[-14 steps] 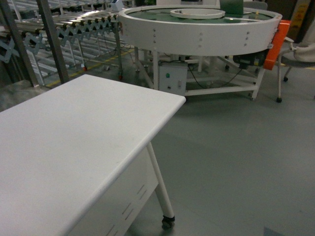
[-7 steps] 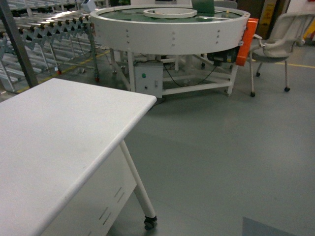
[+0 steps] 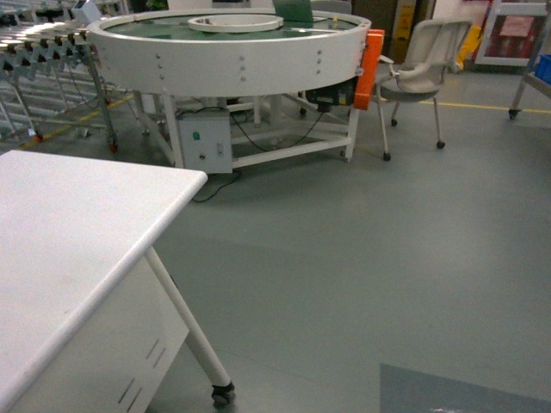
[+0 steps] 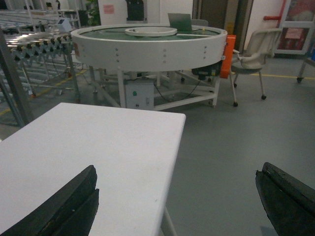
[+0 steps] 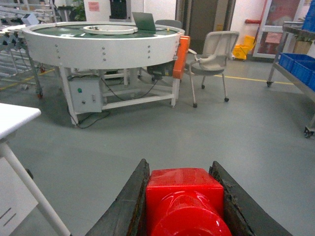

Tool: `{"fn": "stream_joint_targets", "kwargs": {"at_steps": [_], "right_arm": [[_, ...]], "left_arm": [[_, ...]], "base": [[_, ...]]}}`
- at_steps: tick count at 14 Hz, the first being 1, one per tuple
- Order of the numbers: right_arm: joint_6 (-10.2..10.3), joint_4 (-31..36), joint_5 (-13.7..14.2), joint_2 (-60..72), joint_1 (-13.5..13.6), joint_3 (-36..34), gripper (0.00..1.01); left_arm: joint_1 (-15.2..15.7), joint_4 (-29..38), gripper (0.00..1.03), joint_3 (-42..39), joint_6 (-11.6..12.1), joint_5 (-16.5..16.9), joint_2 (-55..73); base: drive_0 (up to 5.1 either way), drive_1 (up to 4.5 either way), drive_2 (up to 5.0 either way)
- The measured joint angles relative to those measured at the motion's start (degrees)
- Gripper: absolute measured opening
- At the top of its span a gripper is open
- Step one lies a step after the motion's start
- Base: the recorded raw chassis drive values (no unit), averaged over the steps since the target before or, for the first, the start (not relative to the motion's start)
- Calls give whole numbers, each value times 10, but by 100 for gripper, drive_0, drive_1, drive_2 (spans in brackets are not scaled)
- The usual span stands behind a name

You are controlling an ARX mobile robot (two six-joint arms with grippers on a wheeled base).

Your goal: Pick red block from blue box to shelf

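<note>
The red block (image 5: 184, 196) fills the bottom of the right wrist view, stud toward the camera. My right gripper (image 5: 179, 164) is shut on its two sides and carries it above the grey floor. My left gripper (image 4: 177, 169) is open, its dark fingers (image 4: 74, 201) wide apart over the corner of a white table (image 4: 98, 142), with nothing between them. Neither gripper shows in the head view. The blue box is out of view. A steel rack (image 5: 273, 54) shows at the far right; I cannot tell whether it is the shelf.
The white table (image 3: 69, 224) on casters stands at left. A round white conveyor (image 3: 232, 52) with an orange guard (image 3: 368, 69) is ahead, a roller conveyor (image 3: 34, 39) to its left, a beige chair (image 3: 426, 60) to its right. Dark blue crates (image 5: 298, 61) sit on the steel rack.
The head view has swung to the right: the table and round conveyor slid left, and the chair and far right side of the hall came into view.
</note>
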Motion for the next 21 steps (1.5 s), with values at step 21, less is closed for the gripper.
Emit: {"fn": "stream_joint_targets", "kwargs": {"at_steps": [21], "right_arm": [[0,1,0,0,0,0,28]], "left_arm": [[0,0,98,0,0,0,0]], "base": [[-116,-39,-193]]}}
